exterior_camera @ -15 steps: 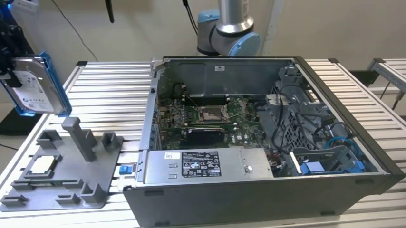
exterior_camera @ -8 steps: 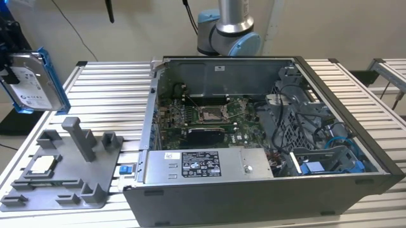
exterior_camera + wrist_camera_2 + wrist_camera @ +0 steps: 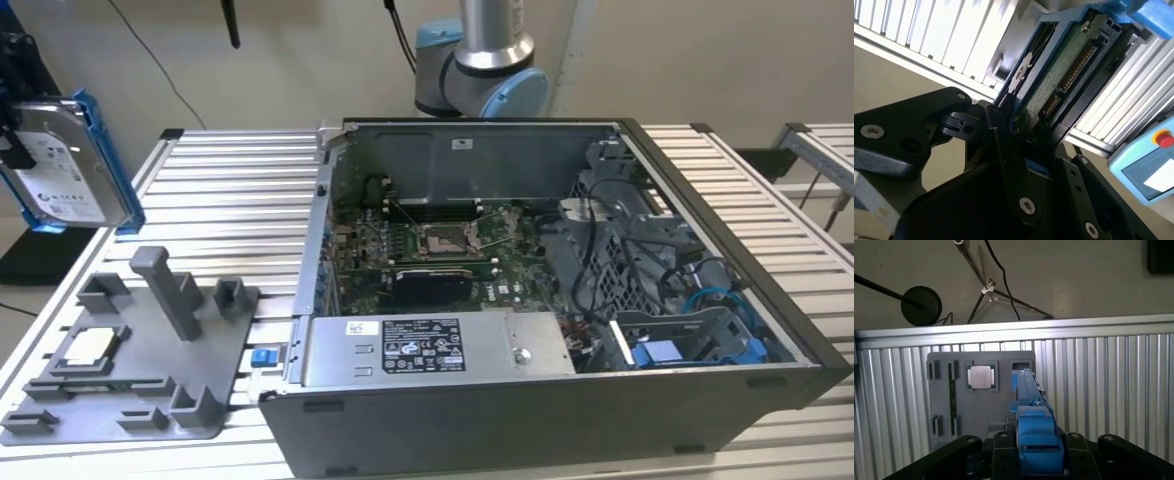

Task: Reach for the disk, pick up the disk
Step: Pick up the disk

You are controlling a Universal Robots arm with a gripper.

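— We have a slatted aluminium table (image 3: 214, 160) under a plain wall, with an open computer case (image 3: 534, 420) on it and a grey fixture (image 3: 134, 375) just beside the case, towards the exterior view's left. A processor chip (image 3: 88, 346) sits in one pocket of that fixture.

— And the disk (image 3: 64, 165)?

— We see it in the air at the exterior view's left, standing on edge, clear of the table and well above the fixture. The gripper (image 3: 1029, 125) is clamped on it: in the second wrist view the jaws press on its two broad faces near one end.

— So we judge the pick-up done. How do we expect it to handle?

— Stiff and fairly heavy for its size, we think, with a metal body. The white label (image 3: 60, 185) side looks smooth, so it could slide in a weak pinch. The green circuit board (image 3: 1064, 70) on the other face is bare, and we would count that and the connector as the fragile parts.

— Where would we take hold?

— Across the flat faces, as now, or on the blue bracket (image 3: 1036, 432) framing it, though the plastic may flex. Held near one end, the long body may lever against the jaws.
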